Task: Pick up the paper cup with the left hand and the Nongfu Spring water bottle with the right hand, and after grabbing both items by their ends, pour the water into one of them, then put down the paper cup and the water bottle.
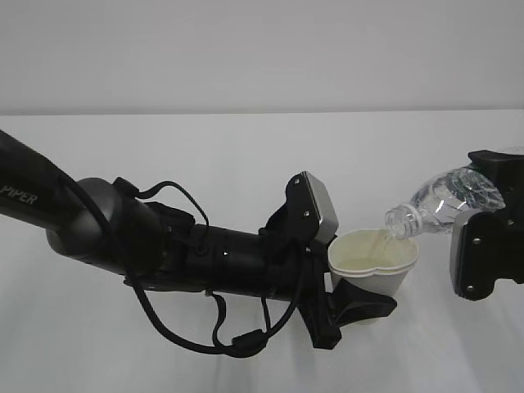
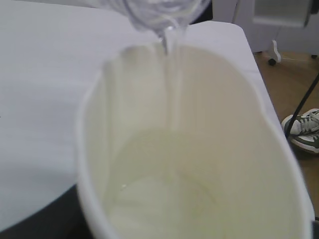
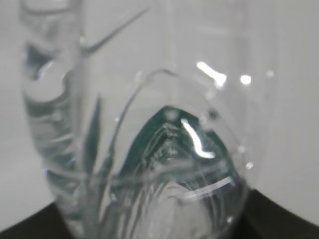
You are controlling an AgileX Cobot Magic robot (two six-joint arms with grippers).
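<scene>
My left gripper (image 1: 360, 304) is shut on the white paper cup (image 1: 385, 274) and holds it above the table at centre right. The cup's rim is squeezed out of round. My right gripper (image 1: 483, 246) is shut on the clear Nongfu Spring water bottle (image 1: 446, 201), tilted with its open neck over the cup's rim. A thin stream of water (image 2: 169, 74) falls from the bottle mouth (image 2: 162, 12) into the cup (image 2: 199, 149); a shallow pool lies at its bottom. The right wrist view is filled by the bottle (image 3: 149, 149) with its green label showing through.
The white table (image 1: 246, 164) spreads under both arms. In the left wrist view the table's far edge (image 2: 239, 30) shows, with a wooden floor, a pair of shoes (image 2: 304, 129) and a white castor leg beyond it.
</scene>
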